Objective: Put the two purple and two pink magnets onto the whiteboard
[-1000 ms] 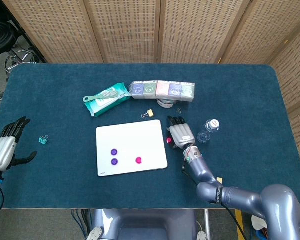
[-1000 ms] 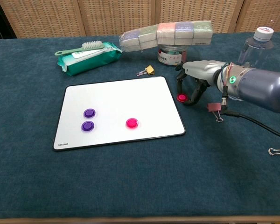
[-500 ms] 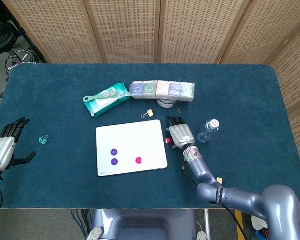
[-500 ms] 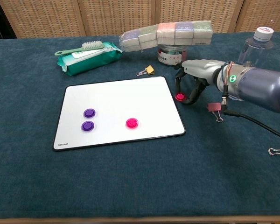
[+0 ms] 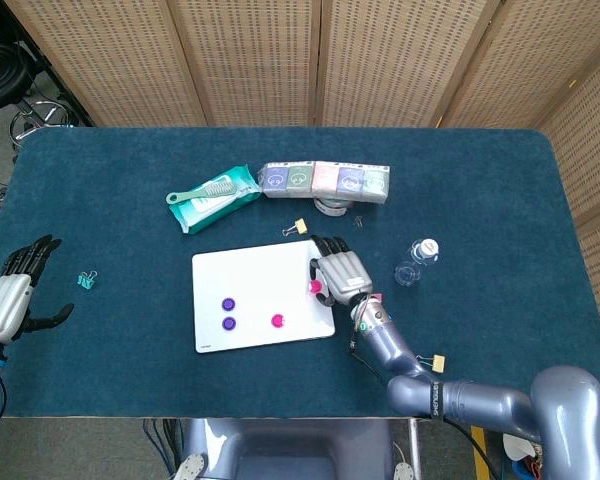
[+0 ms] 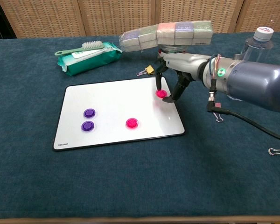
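From the head camera we look down on a deep-blue, felt-like table (image 5: 480, 180) backed by woven cane screens (image 5: 280, 60). A glossy white whiteboard (image 5: 260, 285) with rounded corners lies flat near the front edge. On it sit two purple magnets (image 5: 228, 313), small round discs stacked one behind the other, and a pink magnet (image 5: 277, 320) at about 3 o'clock from them. Our right hand (image 5: 338, 278) reaches over the board's right edge and pinches a second pink magnet (image 5: 316, 287) between thumb and fingertip, over the white surface. Our left hand (image 5: 15, 295) hangs off the table's left edge, fingers spread, holding nothing; a teal binder clip (image 5: 86, 280) lies just beside it. At 12 o'clock from the board lie a green wipes pack (image 5: 215, 203) with a brush on top and a row of wrapped tissue packs (image 5: 325, 180). A clear plastic bottle (image 5: 418, 258) stands at 3 o'clock from the hand.

From the chest camera we see the same hand (image 6: 175, 70) from the front, its dark fingertips closed on the pink disc (image 6: 161, 93) at the board's (image 6: 112, 102) upper right corner; we cannot tell whether the disc touches the surface. The purple pair (image 6: 88, 119) and the other pink disc (image 6: 132, 123) lie flat. A gold binder clip (image 6: 147, 71) lies just beyond the board.
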`<state>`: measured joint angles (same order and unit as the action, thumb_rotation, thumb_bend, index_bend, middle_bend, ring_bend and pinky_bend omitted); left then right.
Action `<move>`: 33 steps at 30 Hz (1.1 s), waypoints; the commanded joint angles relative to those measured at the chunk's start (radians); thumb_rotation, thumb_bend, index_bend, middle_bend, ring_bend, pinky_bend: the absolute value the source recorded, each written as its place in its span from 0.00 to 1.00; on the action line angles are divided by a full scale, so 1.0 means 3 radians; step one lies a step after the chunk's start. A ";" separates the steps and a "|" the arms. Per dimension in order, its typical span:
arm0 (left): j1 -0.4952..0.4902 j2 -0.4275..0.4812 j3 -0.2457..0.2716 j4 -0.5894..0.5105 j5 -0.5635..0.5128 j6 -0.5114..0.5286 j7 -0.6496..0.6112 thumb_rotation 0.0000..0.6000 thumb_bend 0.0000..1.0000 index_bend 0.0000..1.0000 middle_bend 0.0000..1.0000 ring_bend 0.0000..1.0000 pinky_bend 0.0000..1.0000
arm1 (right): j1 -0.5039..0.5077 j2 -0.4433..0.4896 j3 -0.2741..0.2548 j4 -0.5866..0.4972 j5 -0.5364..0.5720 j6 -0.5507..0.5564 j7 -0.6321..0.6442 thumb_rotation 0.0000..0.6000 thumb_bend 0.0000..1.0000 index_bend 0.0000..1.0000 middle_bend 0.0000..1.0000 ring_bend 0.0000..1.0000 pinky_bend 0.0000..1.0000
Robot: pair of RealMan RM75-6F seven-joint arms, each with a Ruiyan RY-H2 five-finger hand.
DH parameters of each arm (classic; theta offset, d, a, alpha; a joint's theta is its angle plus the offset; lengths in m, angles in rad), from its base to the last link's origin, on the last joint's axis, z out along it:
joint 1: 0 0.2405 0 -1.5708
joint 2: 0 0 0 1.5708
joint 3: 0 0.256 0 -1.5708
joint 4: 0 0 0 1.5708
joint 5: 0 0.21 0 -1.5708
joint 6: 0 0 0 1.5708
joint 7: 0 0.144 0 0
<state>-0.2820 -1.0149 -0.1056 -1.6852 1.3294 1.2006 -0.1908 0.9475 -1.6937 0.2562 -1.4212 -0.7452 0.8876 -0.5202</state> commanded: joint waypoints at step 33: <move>0.0000 0.0031 0.0053 -0.0034 0.0104 -0.0005 -0.0042 1.00 0.27 0.00 0.00 0.00 0.00 | 0.0434 -0.0617 0.0124 0.0237 0.0542 0.0161 -0.0419 1.00 0.38 0.53 0.00 0.00 0.00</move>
<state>-0.2819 -1.0057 -0.0897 -1.6953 1.3606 1.1990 -0.2033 1.0769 -1.8778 0.2921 -1.3509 -0.5837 0.9362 -0.6468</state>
